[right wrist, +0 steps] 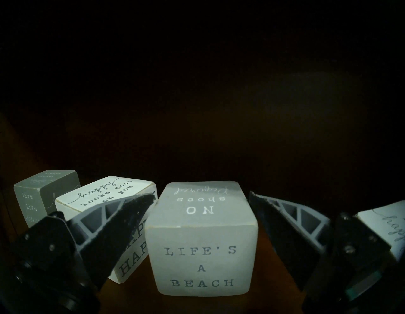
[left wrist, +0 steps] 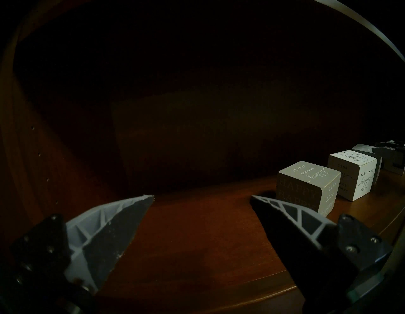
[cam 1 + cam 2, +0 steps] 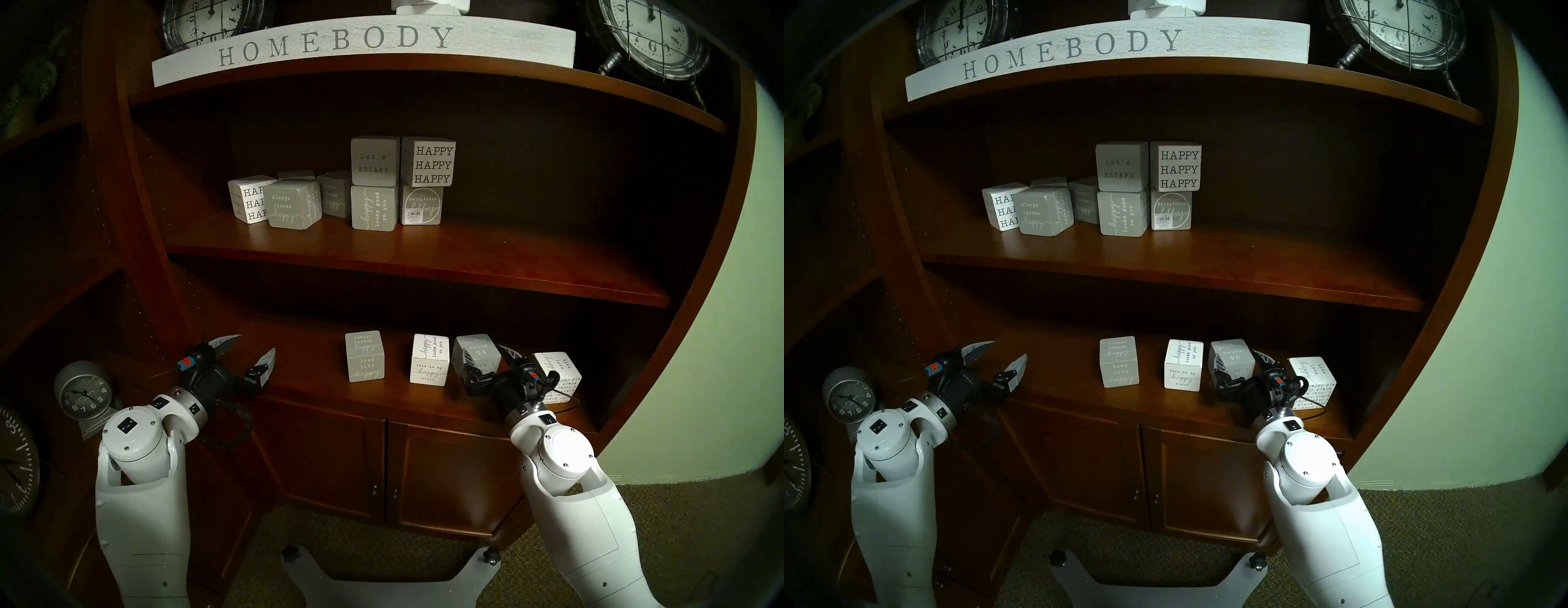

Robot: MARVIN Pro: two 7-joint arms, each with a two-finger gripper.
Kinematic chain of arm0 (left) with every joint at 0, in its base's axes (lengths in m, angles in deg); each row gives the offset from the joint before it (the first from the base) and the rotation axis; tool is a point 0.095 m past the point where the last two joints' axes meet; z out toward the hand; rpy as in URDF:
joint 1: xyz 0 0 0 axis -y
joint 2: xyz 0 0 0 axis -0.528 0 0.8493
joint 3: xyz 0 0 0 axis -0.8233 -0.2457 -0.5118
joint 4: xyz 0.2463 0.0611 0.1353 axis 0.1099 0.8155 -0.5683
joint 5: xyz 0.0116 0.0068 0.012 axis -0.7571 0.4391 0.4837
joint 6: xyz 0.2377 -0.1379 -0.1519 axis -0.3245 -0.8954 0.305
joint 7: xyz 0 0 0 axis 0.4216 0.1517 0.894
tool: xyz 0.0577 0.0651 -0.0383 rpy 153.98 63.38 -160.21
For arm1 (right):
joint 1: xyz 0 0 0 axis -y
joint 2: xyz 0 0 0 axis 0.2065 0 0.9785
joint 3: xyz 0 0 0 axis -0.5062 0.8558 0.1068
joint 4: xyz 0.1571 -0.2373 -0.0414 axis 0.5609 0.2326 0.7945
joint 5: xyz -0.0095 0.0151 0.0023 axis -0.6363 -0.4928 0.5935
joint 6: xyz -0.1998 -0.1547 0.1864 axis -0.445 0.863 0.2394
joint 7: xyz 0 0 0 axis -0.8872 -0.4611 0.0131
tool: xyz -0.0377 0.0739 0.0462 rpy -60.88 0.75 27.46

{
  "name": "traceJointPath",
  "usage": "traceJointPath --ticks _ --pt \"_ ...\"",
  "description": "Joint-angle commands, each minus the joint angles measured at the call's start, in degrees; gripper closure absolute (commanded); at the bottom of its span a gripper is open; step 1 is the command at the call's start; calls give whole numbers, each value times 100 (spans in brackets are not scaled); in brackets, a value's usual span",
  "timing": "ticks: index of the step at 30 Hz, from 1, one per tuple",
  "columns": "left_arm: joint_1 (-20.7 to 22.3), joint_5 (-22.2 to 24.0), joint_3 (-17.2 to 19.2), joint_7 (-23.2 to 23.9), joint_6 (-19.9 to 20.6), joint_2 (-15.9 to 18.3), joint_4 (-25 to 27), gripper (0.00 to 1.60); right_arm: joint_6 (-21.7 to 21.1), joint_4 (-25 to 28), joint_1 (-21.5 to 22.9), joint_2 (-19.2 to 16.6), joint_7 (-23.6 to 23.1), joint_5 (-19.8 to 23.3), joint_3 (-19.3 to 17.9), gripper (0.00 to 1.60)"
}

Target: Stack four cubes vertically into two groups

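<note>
- Surface (image 3: 322, 395): lowest shelf carries four cubes in a row, none stacked.
- Right tool (image 1: 201, 197): spread wide and empty, one finger on either side of the grey "LIFE'S A BEACH" cube (image 1: 201, 239), which lies straight ahead; contact not evident.
- Left tool (image 3: 250, 350): spread wide and empty, well apart from the grey "live life happy" cube (image 3: 365, 356).
- Judgement: right arm is nearer; closing should take the cube.

grey "live life" cube (image 3: 365, 356), white "happy place" cube (image 3: 429, 359), reddish-brown shelf (image 3: 314, 382)
</note>
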Motion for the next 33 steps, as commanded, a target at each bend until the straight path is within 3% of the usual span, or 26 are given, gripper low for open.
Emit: traceJointPath --ticks 1,22,31,33 --pt "9 -6 4 -5 -5 8 102 0 5 -37 166 40 30 -28 33 0" --pt "9 -6 4 -5 -6 8 102 0 -9 -326 311 47 30 -36 108 0" --pt "11 -5 4 -3 -7 9 99 0 55 -716 602 96 66 -141 157 0" --pt "11 -5 4 -3 -8 9 98 0 72 -760 634 106 29 -105 145 28"
